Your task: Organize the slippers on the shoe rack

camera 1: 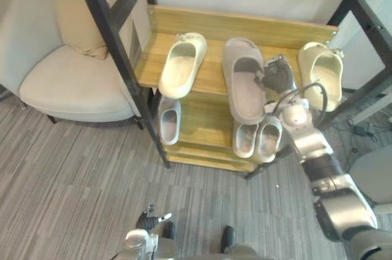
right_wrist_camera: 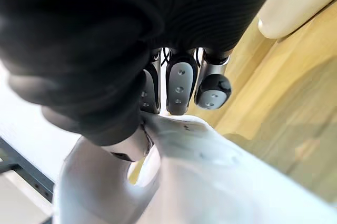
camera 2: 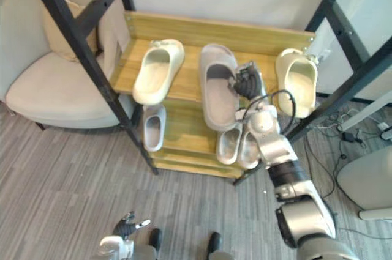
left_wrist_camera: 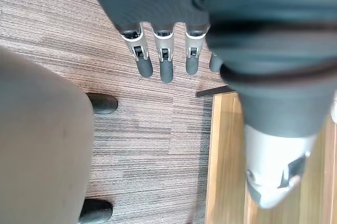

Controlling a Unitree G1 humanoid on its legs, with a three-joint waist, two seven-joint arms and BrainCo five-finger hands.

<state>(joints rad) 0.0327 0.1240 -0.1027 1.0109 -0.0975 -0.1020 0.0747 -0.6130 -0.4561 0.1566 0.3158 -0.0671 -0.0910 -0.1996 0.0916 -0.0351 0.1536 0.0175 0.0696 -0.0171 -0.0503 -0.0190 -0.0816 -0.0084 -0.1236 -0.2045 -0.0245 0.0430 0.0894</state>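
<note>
**Right hand [camera 1: 278, 76] on grey slipper [camera 1: 242, 85], top of shoe rack [camera 1: 202, 162]**

Nearest, low over striped carpet [camera 1: 73, 174]: left hand [camera 1: 149, 218], fingers straight, apart, holding nothing. Lower shelf: lone pale slipper [camera 1: 168, 119] at left, pale pair [camera 1: 257, 139] at right, bare wood between. Top shelf: cream slipper [camera 1: 182, 64] and grey slipper overhanging front edge, second cream slipper [camera 1: 323, 70] far right. Right hand's fingers curled onto grey slipper's right rim. Bare strip along back.

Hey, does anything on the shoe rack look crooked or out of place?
Yes. The grey slipper juts past the front edge of the top shelf, pinched by the right hand. The left cream slipper, angled, and right cream slipper sit apart either side of it.
</note>
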